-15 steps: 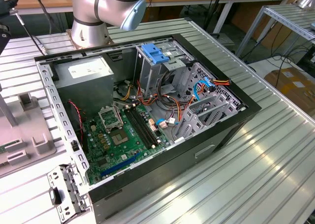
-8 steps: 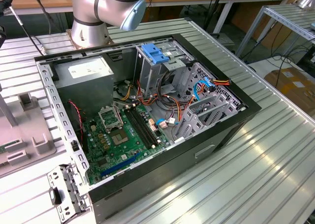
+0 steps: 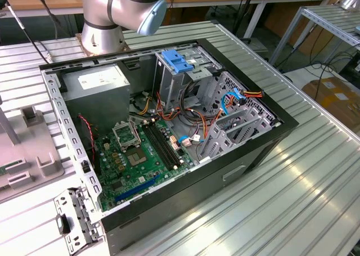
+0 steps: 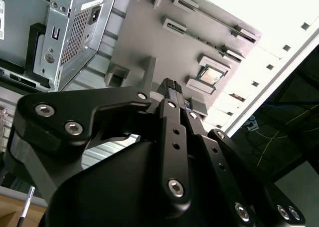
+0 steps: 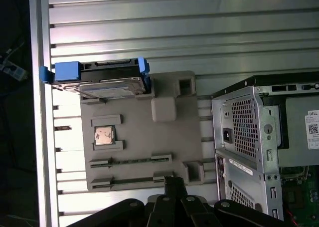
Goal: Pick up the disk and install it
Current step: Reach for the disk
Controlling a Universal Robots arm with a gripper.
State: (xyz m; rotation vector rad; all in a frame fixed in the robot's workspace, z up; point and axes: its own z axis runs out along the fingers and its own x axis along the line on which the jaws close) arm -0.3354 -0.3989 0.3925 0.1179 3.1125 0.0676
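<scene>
See the disk (image 5: 107, 87) in the first wrist view, not yet picked: leaning on its long edge in the end slot of the grey fixture plate (image 5: 139, 137), silver face showing, blue rails (image 5: 67, 71) at its ends. Note a bare processor chip (image 5: 104, 135) in a square recess of the same plate, just beside the disk, and two long narrow slots further along. Find the plate flat on the slatted aluminium table (image 5: 174, 32), just beside the open computer case (image 5: 249, 132).

Put the gripper (image 5: 172, 181) high above the middle of the plate, towards the disk's side. Read the jaws as narrow: tips pressed together, holding nothing. Looks straight down on the table, so wrist pointing roughly downward.

Second wrist view: same pinched gripper (image 4: 172, 86) in front of the plate (image 4: 144, 32), with the chip (image 4: 209, 76) beyond and the case rear (image 4: 75, 32) to one side.

Exterior view: find the arm (image 3: 121, 8) rooted on the table (image 3: 292, 211) at 11 o'clock of the case (image 3: 236, 174), with a fat joint and its pale-blue cap hanging over the rear rim. Fixture plate (image 3: 48, 166) at 9 o'clock of the case. Inside: power supply (image 3: 98, 84) at 10 o'clock, drive cage with light-blue latch (image 3: 177, 62) at 12, motherboard (image 3: 135, 155) at 7.
</scene>
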